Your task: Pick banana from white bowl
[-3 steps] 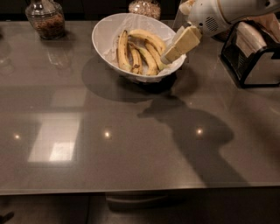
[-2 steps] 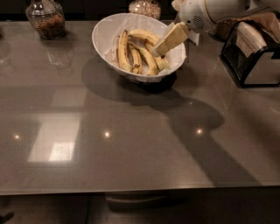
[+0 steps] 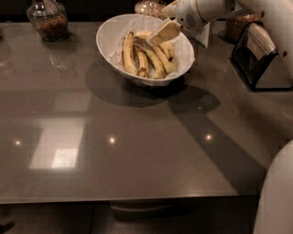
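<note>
The white bowl (image 3: 110, 34), lined with crinkled white paper, stands at the back middle of the dark table. Several bananas lie in it. A thick, brown-streaked yellow banana (image 3: 129, 55) curves along the left side of the pile, with more bananas (image 3: 157, 61) to its right. My gripper (image 3: 161, 34) reaches in from the right over the bowl's back half. It hangs just above the upper ends of the bananas, to the right of the thick banana, and hides part of the pile's back.
A glass jar (image 3: 47, 20) with dark contents stands at the back left. A black wire rack (image 3: 258, 55) holding packets stands at the right edge. More jars (image 3: 149, 7) stand behind the bowl. Part of my white arm (image 3: 277, 196) shows at the bottom right.
My gripper has moved left from the bowl's right rim to over the back middle of the bowl. The bananas and the bowl have not moved.
</note>
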Controlling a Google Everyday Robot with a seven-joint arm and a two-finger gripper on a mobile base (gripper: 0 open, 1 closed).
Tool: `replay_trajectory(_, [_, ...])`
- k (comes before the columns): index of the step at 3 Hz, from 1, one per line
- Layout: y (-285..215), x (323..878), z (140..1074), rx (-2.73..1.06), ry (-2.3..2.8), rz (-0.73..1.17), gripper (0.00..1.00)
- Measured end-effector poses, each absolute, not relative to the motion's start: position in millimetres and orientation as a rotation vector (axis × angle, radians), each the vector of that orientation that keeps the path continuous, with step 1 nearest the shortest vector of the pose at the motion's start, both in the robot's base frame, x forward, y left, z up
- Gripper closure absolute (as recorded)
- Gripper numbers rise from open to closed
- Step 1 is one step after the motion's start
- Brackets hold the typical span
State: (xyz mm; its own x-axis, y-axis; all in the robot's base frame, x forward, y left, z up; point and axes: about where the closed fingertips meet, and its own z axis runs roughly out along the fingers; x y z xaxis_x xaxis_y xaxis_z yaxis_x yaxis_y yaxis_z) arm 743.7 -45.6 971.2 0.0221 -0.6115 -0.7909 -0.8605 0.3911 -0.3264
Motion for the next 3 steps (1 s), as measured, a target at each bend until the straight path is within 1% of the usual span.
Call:
replay_trajectory(2, [-41.8,783.5,946.7,-1.3,1.735,0.302,0.4])
replay_trajectory(3, [-46.9,795.2,933.4,-1.294,1.785,0.281,0.41])
